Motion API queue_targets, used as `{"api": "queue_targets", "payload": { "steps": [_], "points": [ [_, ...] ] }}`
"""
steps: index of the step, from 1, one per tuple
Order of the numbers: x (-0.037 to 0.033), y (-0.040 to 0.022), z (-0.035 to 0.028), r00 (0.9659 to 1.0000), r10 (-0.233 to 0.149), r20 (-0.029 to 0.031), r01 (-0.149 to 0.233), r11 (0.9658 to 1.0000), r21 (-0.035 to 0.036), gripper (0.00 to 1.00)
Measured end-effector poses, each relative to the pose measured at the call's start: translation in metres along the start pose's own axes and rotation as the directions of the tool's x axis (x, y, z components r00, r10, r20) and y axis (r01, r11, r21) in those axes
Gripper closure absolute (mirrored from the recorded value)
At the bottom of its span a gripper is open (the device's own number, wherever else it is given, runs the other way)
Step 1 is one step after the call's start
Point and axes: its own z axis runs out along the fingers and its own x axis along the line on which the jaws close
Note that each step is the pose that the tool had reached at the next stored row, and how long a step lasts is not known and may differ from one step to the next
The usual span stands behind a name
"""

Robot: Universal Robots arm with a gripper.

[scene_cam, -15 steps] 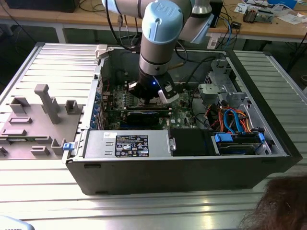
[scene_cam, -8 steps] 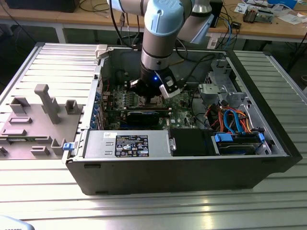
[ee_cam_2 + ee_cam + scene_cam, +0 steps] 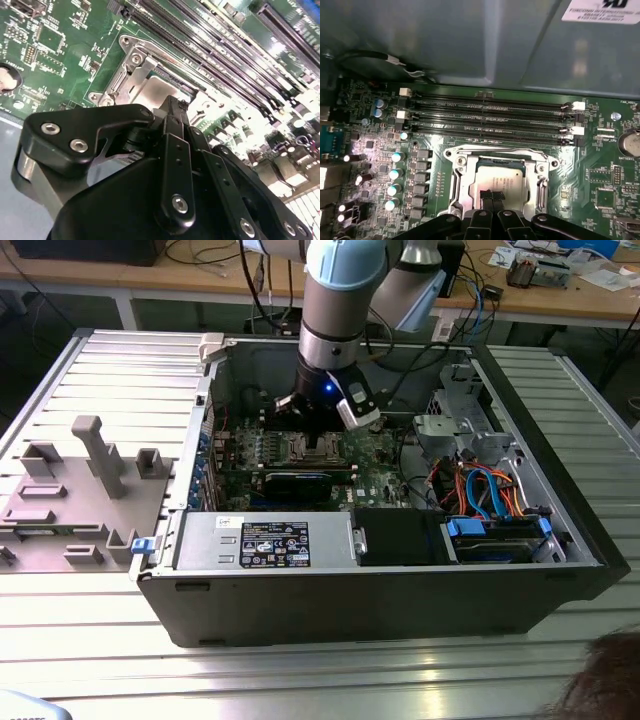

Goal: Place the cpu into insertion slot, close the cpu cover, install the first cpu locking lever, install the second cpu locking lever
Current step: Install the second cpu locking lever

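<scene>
We see the dull silver-grey square cpu (image 3: 501, 181) lying in the silvery-rimmed insertion slot (image 3: 457, 186) on the green circuit board (image 3: 600, 175), with the thin silvery metal cpu cover (image 3: 131, 61) framing it. Our black gripper (image 3: 493, 196) has its fingertips pressed together, touching the chip's top. Long dark parallel memory slots (image 3: 490, 116) run just beside the socket. The board sits inside the open grey computer case (image 3: 300, 600).

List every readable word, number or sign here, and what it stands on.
White label on the case wall: "FOXCONN INTERNATIONAL", the rest blurred.
Dark label on the power supply: too small to read.
Markings on the green circuit board: "BATTERY" beside the coin cell, most others too small to read.
Little else can be quoted.
</scene>
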Motion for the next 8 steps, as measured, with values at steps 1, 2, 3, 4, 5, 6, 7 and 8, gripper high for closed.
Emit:
{"api": "queue_targets", "payload": {
  "steps": [1, 2, 3, 4, 5, 6, 7, 8],
  "points": [
    [0.0001, 0.0002, -0.0021, 1.0, 0.0, -0.0001, 0.0, 1.0, 0.0006, 0.89],
    [0.0002, 0.0004, -0.0039, 1.0, 0.0, -0.0001, 0.0, 1.0, 0.0011, 0.89],
    [0.0003, 0.0008, -0.0069, 1.0, 0.0, -0.0001, 0.0, 1.0, 0.0012, 0.89],
    [0.0005, 0.0012, -0.0114, 1.0, 0.0, -0.0001, 0.0, 1.0, 0.0017, 0.89],
    [0.0005, 0.0015, -0.0136, 1.0, 0.0, -0.0002, 0.0, 1.0, 0.0023, 0.89],
    [0.0006, 0.0018, -0.0157, 1.0, 0.0, -0.0003, 0.0, 1.0, 0.0029, 0.89],
    [0.0005, 0.0019, -0.0172, 1.0, 0.0, -0.0002, 0.0, 1.0, 0.0028, 0.89],
    [0.0006, 0.002, -0.0178, 1.0, 0.0, -0.0002, 0.0, 1.0, 0.0029, 0.89]
  ]
}}
